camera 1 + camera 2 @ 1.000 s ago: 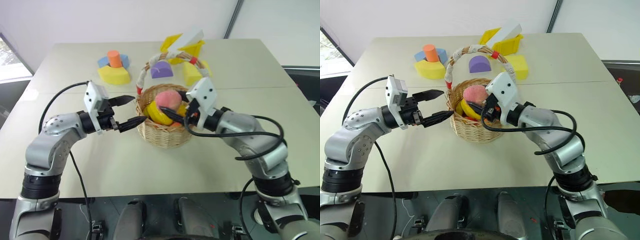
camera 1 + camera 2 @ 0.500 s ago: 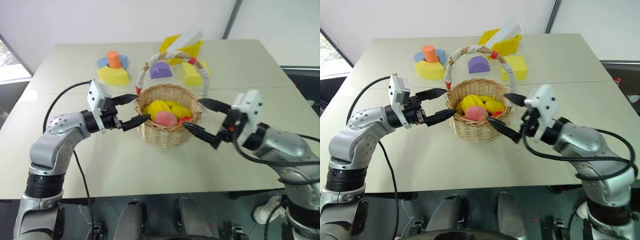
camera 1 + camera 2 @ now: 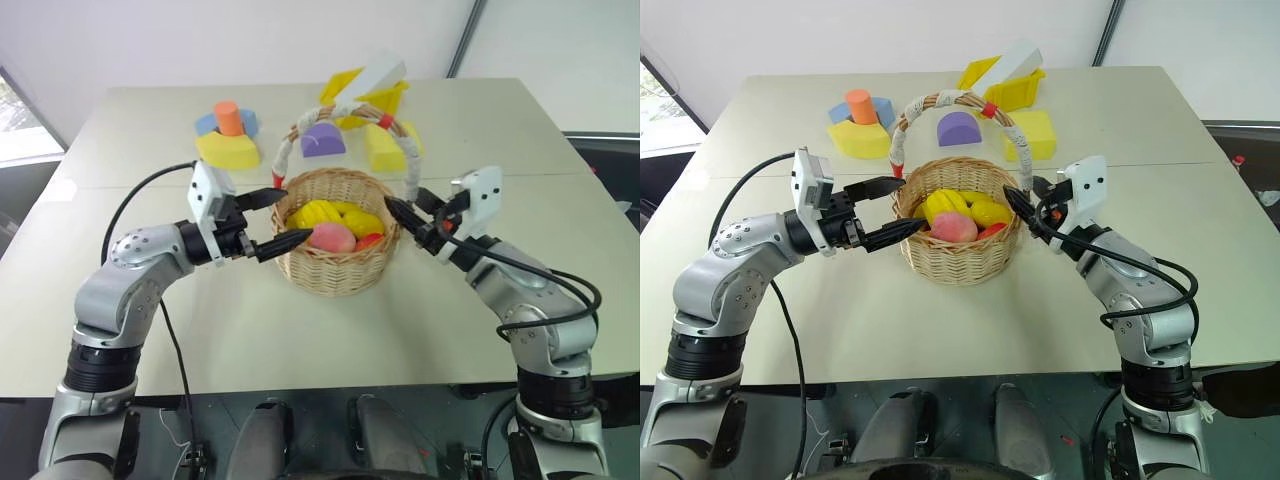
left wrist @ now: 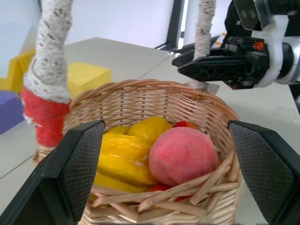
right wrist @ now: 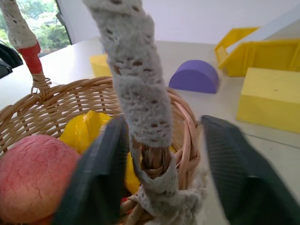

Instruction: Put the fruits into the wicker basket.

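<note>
Tabletop basket (image 3: 335,268): right fingers (image 3: 405,217) newly beside handle (image 3: 410,170)

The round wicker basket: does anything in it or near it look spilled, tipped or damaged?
Nothing stands out. The round tan wicker basket stands upright, with the pink peach and yellow fruits inside.

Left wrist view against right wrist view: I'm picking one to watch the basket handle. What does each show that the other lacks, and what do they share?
Left wrist view: the right gripper, across the wicker basket at the far foot of its handle.
Right wrist view: that foot of the handle seen close up, and a window with green trees behind.
Shared: the wicker basket, its white-wrapped handle with a red band, and the peach and yellow fruits inside.
</note>
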